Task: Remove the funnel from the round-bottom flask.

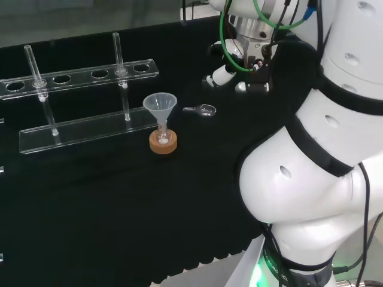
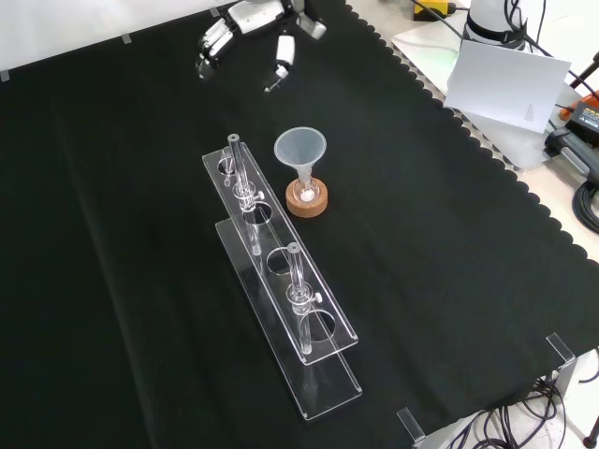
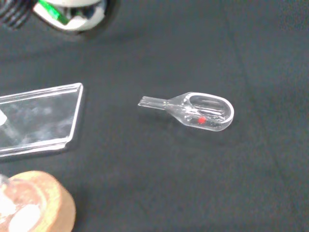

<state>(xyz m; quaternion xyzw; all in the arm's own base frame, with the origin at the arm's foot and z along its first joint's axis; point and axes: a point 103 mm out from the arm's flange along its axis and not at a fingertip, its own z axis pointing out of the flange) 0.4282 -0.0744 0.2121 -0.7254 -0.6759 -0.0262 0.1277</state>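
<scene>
The funnel [image 1: 160,106] stands upright with its stem down in the flask [image 1: 163,140], which sits in a cork ring [image 1: 163,145] on the bench [image 1: 119,203], just beside the clear tube rack [image 1: 84,76]. The flask itself is clear and hard to make out; only a pale patch shows inside the ring.

The hand [image 1: 222,75] hangs above the cloth, well apart from the funnel. In the head view the funnel lies to the left of it and nearer the camera; in the front view the hand [image 2: 245,30] is at the top edge and the funnel [image 2: 300,150] is below it, slightly right. The funnel's long axis is vertical, so my judgement is that the fingers must come across and down to the cone or stem, then lift straight up along that axis to clear the neck without tipping the flask off its ring.

The fingers [image 2: 283,54] look fairly straight and spread, and they hold nothing.

The front view shows the gap between hand and funnel plainly, and the head view has the hand clear of the arm's links. The wrist view adds a small glass scoop [image 3: 198,111] lying on the cloth with a red speck in it, and the ring [image 3: 36,203] at its edge; the head view places that scoop [image 1: 201,110] between funnel and hand.
</scene>
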